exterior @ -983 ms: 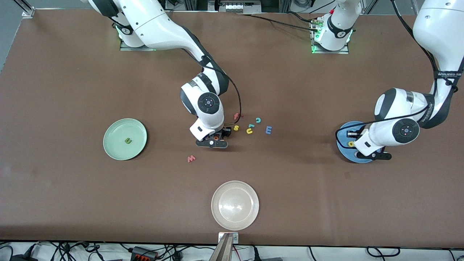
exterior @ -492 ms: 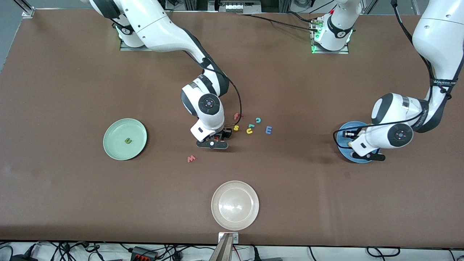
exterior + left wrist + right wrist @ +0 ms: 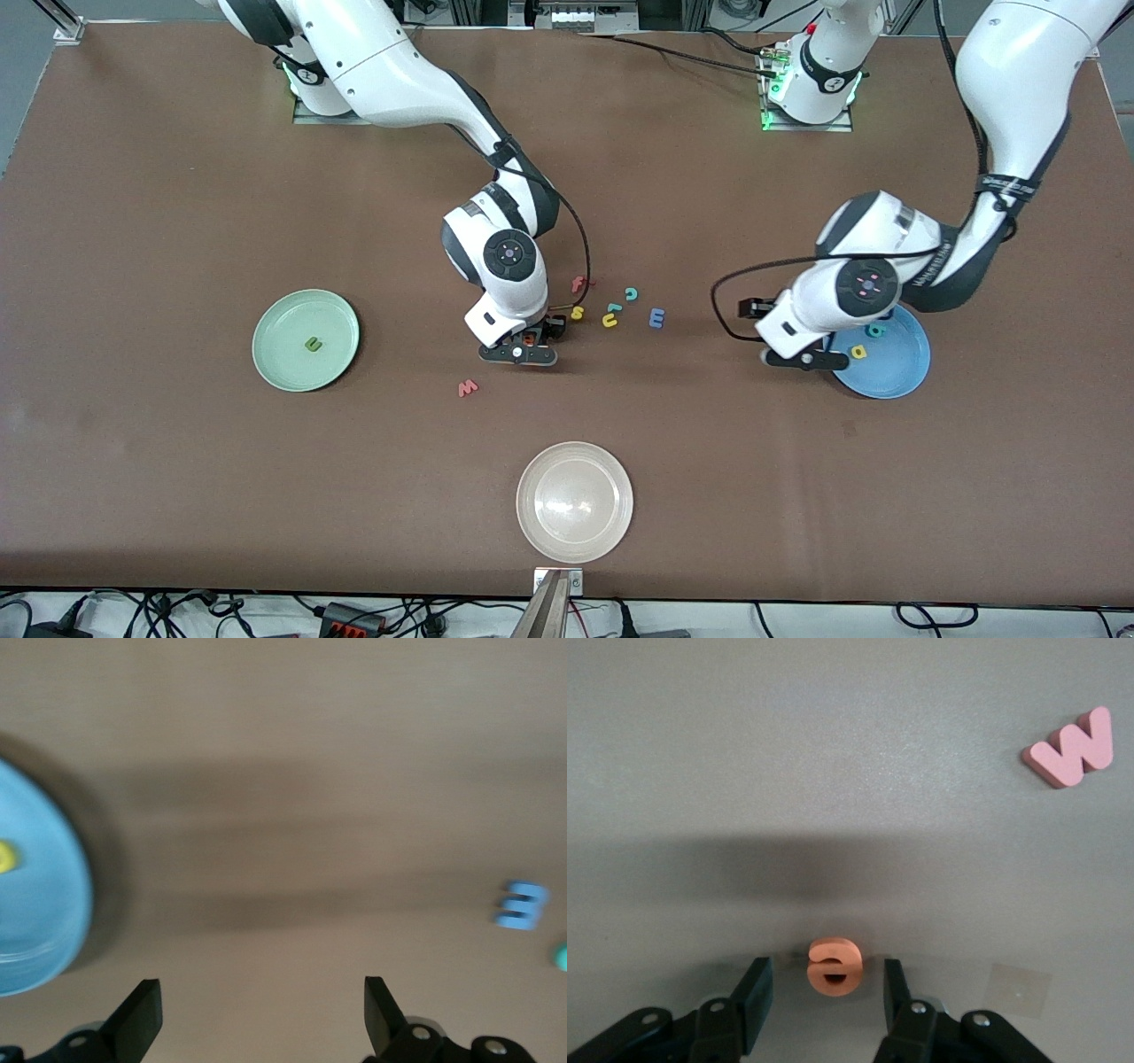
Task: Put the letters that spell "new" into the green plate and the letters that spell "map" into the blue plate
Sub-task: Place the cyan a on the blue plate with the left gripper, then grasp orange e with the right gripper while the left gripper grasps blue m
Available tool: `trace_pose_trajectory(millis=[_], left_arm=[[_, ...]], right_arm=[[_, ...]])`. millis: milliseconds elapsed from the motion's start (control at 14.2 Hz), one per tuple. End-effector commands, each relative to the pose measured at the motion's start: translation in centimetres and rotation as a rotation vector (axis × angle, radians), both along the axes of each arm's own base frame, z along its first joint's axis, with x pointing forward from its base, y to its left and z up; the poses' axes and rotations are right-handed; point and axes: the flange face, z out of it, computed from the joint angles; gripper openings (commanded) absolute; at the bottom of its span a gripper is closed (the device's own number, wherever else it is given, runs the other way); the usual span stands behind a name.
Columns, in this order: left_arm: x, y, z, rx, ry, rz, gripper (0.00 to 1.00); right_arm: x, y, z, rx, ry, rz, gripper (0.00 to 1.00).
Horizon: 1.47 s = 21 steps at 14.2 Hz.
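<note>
The green plate (image 3: 282, 359) holds the dark green n (image 3: 313, 344). My right gripper (image 3: 523, 344) is low over the table, open, its fingers (image 3: 755, 997) astride the orange e (image 3: 834, 967) with a gap on each side. The pinkish-red w (image 3: 468, 387) (image 3: 1070, 749) lies on the table nearer the front camera. The blue plate (image 3: 895, 377) (image 3: 40, 912) holds the yellow a (image 3: 858, 352) (image 3: 4, 857) and the teal p (image 3: 875, 330). My left gripper (image 3: 802, 359) (image 3: 261, 1014) is open and empty over bare table beside that plate. The blue m (image 3: 656, 317) (image 3: 521, 904) lies mid-table.
A red f (image 3: 578, 284), yellow s (image 3: 577, 312), teal c (image 3: 631, 293) and yellow u (image 3: 609, 321) lie in a cluster between the right gripper and the m. A cream plate (image 3: 574, 502) sits near the table's front edge.
My left gripper opened, left the teal p in the blue plate and swung off the plate toward the middle of the table. The right gripper stayed over the e.
</note>
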Motion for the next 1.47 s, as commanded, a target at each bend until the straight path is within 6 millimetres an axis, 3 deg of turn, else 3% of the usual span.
trace_pose_trajectory(millis=[0,351,632,772,983,1053,1124,1194,1334,1404], left_arm=[[-0.9,-5.2,-1.0,-0.085,-0.070,-0.055,1.00],[-2.3,-7.9,-4.1,-0.170,-0.139,-0.092,1.00],[-4.1,-11.0,-7.5,-0.115,-0.138,-0.085,1.00],[-3.9,-10.9,-8.8,-0.072,-0.168,-0.106,1.00],[-4.7,-12.6,-9.7,-0.108,-0.183,-0.076,1.00],[-5.0,-13.1,-9.8,-0.106,-0.182,-0.074,1.00],[-5.1,-13.0,-10.0,-0.099,-0.185,-0.079,0.98],[-5.4,-13.4,-10.5,-0.090,-0.188,-0.104,0.90],[-5.6,-13.4,-11.5,-0.077,-0.197,-0.142,0.75],[-5.5,-13.2,-12.0,-0.076,-0.203,-0.149,0.71]], right_arm=[[0.6,0.1,-0.4,0.002,-0.012,-0.002,0.57],[0.6,0.0,-1.0,0.008,-0.020,-0.004,0.56],[0.5,0.2,-0.9,0.008,-0.012,-0.008,0.33],[0.5,0.2,-0.5,0.012,-0.013,-0.012,0.22],[1.1,-0.3,1.1,0.010,-0.013,-0.018,0.14],[1.6,-1.2,2.4,0.001,-0.004,-0.032,0.14],[2.5,-2.6,5.3,-0.007,0.006,-0.051,0.14],[3.5,-4.9,7.5,-0.026,0.028,-0.066,0.14],[4.5,-10.5,10.6,-0.081,0.112,-0.019,0.14],[5.0,-14.3,11.5,-0.094,0.134,0.010,0.14]])
